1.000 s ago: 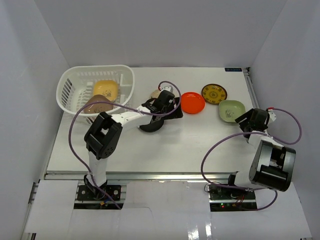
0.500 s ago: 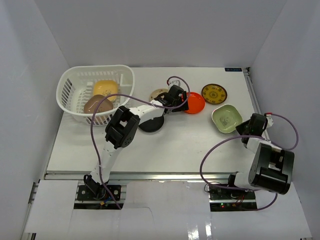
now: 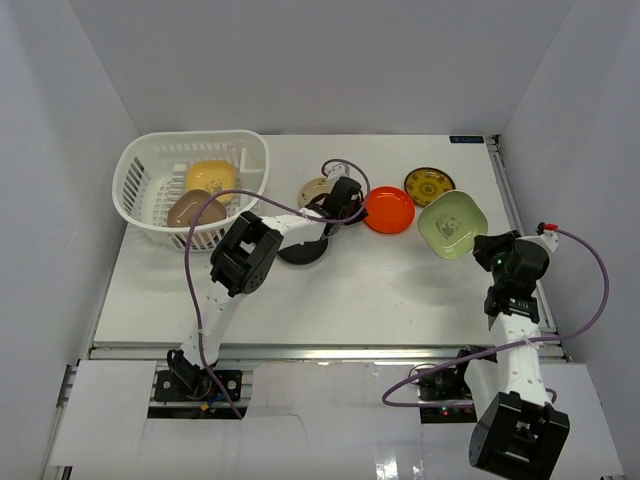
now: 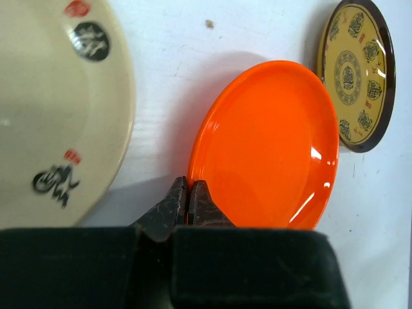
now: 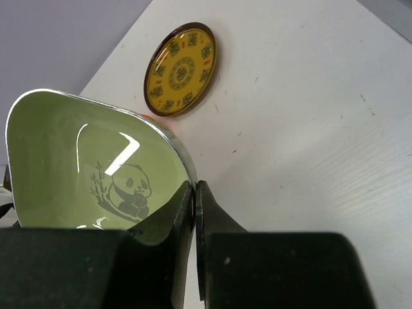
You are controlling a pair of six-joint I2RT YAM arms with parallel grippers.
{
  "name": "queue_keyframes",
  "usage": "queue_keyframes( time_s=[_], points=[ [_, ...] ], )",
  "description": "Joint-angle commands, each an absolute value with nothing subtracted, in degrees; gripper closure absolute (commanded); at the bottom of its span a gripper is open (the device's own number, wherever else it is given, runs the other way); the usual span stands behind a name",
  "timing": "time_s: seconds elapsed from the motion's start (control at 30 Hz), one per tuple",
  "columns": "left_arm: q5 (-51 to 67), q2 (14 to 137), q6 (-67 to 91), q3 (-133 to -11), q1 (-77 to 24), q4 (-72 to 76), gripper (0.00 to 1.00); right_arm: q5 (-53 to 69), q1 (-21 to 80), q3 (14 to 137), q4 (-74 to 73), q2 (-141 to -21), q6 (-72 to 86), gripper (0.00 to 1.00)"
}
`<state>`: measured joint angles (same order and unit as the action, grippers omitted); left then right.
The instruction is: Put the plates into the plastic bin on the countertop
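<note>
My left gripper (image 3: 356, 211) (image 4: 188, 193) is shut on the near rim of the round orange-red plate (image 3: 388, 209) (image 4: 270, 148), which tilts slightly on the countertop (image 3: 380, 290). My right gripper (image 3: 482, 243) (image 5: 194, 193) is shut on the rim of the light green rounded-square plate (image 3: 452, 223) (image 5: 84, 161) with a panda print, held tilted above the table. The white plastic bin (image 3: 128, 190) at the far left holds a yellow plate (image 3: 211, 177) and a brownish plate (image 3: 195, 210).
A cream round plate (image 3: 315, 187) (image 4: 51, 109) lies just left of the orange one. A black plate (image 3: 303, 250) sits under the left arm. A brown-and-yellow patterned plate (image 3: 429, 185) (image 4: 357, 71) (image 5: 181, 69) lies behind the green one. White walls enclose the table.
The left gripper moved right from the black plate and closed on the orange plate's rim. The right gripper closed on the green plate and lifted it, the arm rising.
</note>
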<state>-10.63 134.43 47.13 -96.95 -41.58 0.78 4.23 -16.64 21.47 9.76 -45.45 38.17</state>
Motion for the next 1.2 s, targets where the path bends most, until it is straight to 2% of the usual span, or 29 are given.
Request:
queue_keyframes(
  time_s=[0.0, 0.2, 0.33, 0.5, 0.6, 0.7, 0.73, 0.9, 1.03, 1.13, 1.17],
  points=[
    [-14.8, 130.5, 49.1, -89.6, -41.6, -0.4, 1.00, 9.1, -15.8, 21.6, 6.6, -41.9, 36.7, 0.92],
    [-16.1, 120.3, 50.1, -78.2, -41.6, 4.1, 1.00, 14.4, -14.2, 23.9, 4.2, -38.8, 37.0, 0.92],
    [-13.8, 103.1, 48.5, -67.2, -41.6, 9.4, 1.00, 15.8, -11.2, 30.0, 2.1, -37.7, 36.9, 0.92],
    [-11.3, 83.8, 45.9, -65.3, -39.6, 7.3, 1.00, 17.7, -9.1, 40.2, 0.1, -38.1, 36.9, 0.92],
    [-7.3, 75.1, 46.0, -66.7, -32.3, 2.1, 1.00, 17.5, -6.7, 43.7, 0.9, -38.7, 38.3, 0.92],
    [-8.3, 68.9, 44.1, -67.0, -22.6, -5.6, 1.00, 15.4, -1.1, 46.2, 2.5, -41.8, 38.7, 0.92],
    [-7.0, 67.7, 43.7, -66.6, -16.8, -7.8, 1.00, 14.2, 4.5, 46.9, 2.8, -43.0, 38.3, 0.92],
    [-8.4, 65.7, 40.5, -63.8, -4.1, -14.1, 1.00, 2.5, 22.5, 54.6, 4.7, -56.5, 32.6, 0.92],
    [-10.0, 67.4, 39.6, -59.3, 7.2, -14.4, 1.00, -2.8, 35.9, 71.0, 3.7, -70.7, 27.3, 0.92],
    [-6.9, 71.8, 39.6, -58.1, 9.3, -14.3, 1.00, -4.0, 40.6, 81.1, 2.6, -82.7, 24.7, 0.92],
    [-6.6, 73.2, 39.1, -58.4, 9.3, -14.9, 1.00, -4.2, 41.4, 88.3, 1.3, -88.8, 24.3, 0.92]
  ],
)
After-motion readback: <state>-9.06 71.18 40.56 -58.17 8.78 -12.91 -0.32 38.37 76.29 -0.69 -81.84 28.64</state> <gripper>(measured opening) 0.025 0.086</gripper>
